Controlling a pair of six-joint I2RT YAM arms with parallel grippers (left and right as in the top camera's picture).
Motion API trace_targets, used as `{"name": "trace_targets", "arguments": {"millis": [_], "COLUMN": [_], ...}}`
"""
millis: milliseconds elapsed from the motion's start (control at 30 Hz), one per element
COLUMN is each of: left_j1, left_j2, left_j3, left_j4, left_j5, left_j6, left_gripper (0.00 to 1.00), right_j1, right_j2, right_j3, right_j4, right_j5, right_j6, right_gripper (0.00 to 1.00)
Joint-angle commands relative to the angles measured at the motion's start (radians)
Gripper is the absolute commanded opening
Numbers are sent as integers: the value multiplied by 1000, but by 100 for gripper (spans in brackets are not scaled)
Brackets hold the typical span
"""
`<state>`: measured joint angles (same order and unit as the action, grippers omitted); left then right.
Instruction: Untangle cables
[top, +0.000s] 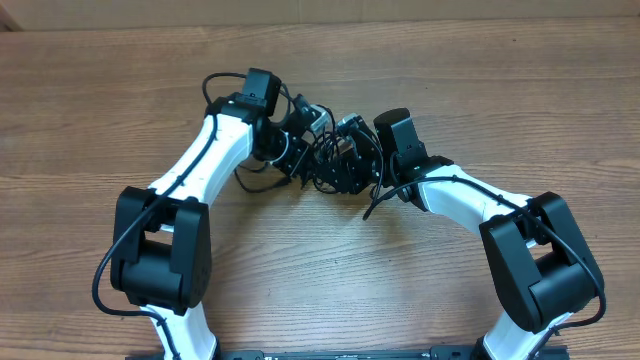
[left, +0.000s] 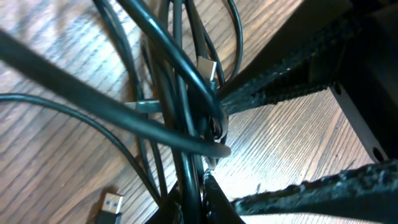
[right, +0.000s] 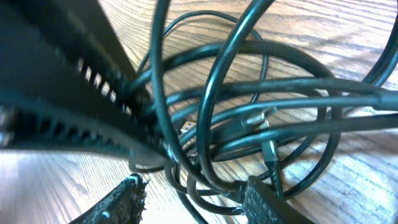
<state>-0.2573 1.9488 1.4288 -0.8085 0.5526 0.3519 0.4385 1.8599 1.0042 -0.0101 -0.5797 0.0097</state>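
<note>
Two hands working inside the tangled cables (top: 325, 172) in the middle of the counter (top: 480, 90).
The left hand (left: 194, 202) is pinching a thin cable, just starting to open. The right hand (right: 196, 198) is sitting spread, straddling several loops without gripping. The bundle is held up off the wood between both hands, one loop trailing under the left arm (top: 215, 150).

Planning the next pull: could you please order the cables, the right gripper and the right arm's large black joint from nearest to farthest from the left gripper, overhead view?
From the left gripper:
1. cables: in its jaws, centre.
2. right gripper: across the tangle.
3. large black joint: lower right.
</note>
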Motion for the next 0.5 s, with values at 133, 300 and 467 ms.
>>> {"name": "trace_targets", "arguments": {"millis": [133, 300, 467], "left_j1": [26, 26, 26], "left_j2": [10, 10, 10], "left_j3": [-2, -2, -2], "left_j4": [-3, 1, 1], "left_j5": [66, 66, 66], "left_j6": [31, 30, 30], "left_gripper": [8, 9, 9], "right_j1": [-35, -58, -58], "right_j2": [-4, -6, -6], "right_j3": [-8, -7, 47], "right_j4": [-3, -28, -137], "right_j5": [-44, -55, -19], "right_j6": [-48, -36, -26], "right_gripper": [50, 56, 54]}}
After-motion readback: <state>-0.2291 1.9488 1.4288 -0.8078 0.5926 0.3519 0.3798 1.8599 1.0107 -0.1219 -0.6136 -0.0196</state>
